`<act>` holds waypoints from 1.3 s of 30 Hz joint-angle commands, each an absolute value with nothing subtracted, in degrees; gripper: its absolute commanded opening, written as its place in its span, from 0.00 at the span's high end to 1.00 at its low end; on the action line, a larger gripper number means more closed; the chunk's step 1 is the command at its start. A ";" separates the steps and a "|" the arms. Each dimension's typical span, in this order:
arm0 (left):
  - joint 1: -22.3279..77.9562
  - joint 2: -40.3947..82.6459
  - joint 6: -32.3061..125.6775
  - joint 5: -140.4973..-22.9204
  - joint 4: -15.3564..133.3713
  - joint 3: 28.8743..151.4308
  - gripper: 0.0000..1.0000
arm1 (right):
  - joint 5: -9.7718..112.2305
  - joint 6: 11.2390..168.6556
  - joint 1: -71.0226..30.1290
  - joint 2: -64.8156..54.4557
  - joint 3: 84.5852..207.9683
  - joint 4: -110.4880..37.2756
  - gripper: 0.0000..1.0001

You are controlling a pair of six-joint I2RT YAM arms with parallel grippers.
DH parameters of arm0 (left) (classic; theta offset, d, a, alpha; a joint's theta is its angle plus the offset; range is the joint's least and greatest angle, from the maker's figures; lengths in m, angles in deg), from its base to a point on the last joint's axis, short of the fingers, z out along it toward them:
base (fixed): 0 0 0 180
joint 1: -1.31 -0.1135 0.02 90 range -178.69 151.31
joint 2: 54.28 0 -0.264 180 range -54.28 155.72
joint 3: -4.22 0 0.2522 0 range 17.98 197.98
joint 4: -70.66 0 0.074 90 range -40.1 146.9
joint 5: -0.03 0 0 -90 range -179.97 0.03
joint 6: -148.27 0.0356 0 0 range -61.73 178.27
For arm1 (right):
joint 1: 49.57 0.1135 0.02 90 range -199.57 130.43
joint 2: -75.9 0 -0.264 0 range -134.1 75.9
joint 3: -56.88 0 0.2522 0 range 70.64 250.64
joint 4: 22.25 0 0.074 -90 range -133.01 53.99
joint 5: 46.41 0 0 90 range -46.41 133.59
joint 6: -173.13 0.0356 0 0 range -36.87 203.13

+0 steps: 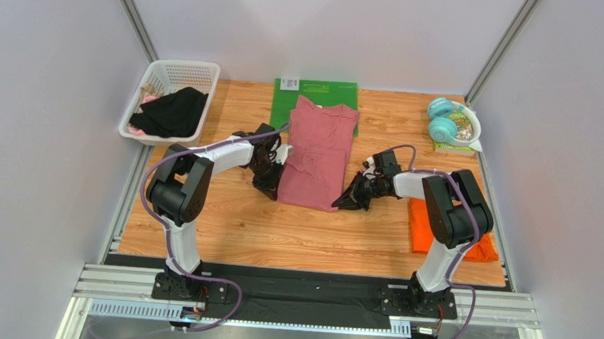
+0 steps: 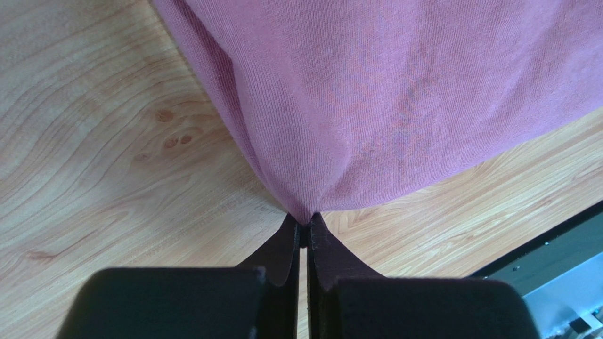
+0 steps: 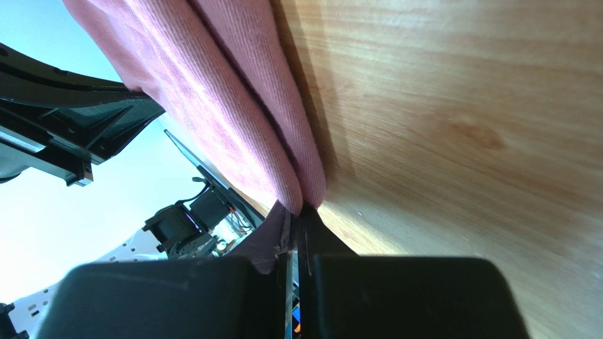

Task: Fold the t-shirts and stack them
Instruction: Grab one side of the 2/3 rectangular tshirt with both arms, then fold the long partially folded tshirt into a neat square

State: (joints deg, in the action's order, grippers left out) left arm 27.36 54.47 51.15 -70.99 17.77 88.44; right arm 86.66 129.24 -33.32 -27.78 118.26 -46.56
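The left claw [image 2: 304, 227] and right claw [image 3: 297, 215] each clamp tightly on a near corner of the pink t-shirt [image 1: 318, 151], folded narrow on the worktop [image 1: 278, 230]. The orange t-shirt [image 1: 420, 226] lies apart; stacking is not yet done.

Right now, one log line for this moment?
step: folding pink shirt | left gripper: shut on near-left corner | right gripper: shut on near-right corner | orange shirt: lying at right

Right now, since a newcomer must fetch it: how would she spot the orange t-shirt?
Start at the wooden table, then its near right corner. The orange t-shirt lies flat there, partly behind the right arm; it alone is bright orange, unlike the rose-pink shirt mid-table.
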 commanded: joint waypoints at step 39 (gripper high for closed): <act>32.51 28.34 66.61 -52.26 -7.34 85.29 1.00 | 81.20 135.08 -24.08 15.16 106.05 -67.03 1.00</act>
